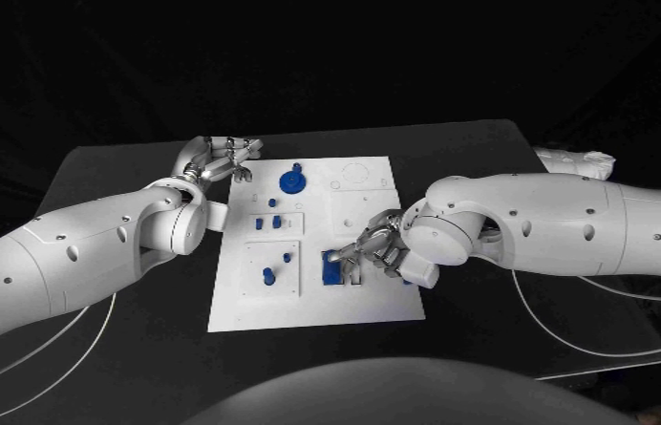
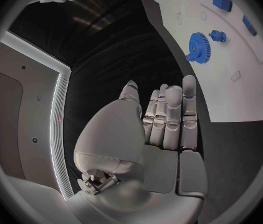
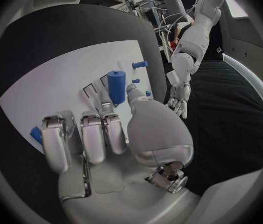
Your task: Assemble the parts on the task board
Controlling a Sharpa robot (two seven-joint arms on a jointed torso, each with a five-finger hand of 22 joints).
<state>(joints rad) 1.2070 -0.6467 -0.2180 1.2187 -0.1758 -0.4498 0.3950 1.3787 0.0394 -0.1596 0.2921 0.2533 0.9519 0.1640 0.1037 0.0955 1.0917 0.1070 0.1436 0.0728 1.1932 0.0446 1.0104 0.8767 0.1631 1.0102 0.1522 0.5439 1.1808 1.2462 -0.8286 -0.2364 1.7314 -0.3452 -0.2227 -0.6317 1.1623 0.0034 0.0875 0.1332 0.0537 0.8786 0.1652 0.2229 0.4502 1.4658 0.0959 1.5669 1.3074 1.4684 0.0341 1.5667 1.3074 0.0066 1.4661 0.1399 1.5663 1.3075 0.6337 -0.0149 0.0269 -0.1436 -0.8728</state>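
The right robot hand [image 1: 374,250] sat over the near right part of the task board [image 1: 314,306], right at the blue part [image 1: 332,267] lying in the recess there. That part lay just left of and under the fingertips, touching or nearly so; the head view did not show a clear pinch. In the right wrist view the right robot hand [image 3: 109,134] had its fingers [image 3: 93,134] curled down toward the board with the thumb alongside, and a blue cylinder [image 3: 116,86] lay on its side just beyond the fingertips, long axis along the board. Whether anything was actually held: cannot tell.

The left robot hand [image 1: 218,162] was at the far left edge of the board, off it, over the bench [image 1: 111,172]. In the left wrist view the left robot hand [image 2: 163,129] was flat, fingers straight and side by side, nothing in it. The blue gear [image 1: 292,180] sat on the far middle of the board, just right of that hand; same gear [image 2: 197,40] showed beyond its fingertips in the wrist view, well apart from them.

Other small blue parts [image 1: 267,223] stood mid-left on the board.

Judgement: the right robot hand was the nearer one to the near-right part, so the coming move likely turned on drawing away from it, leaving it lying in its recess. The left robot hand looked idle.
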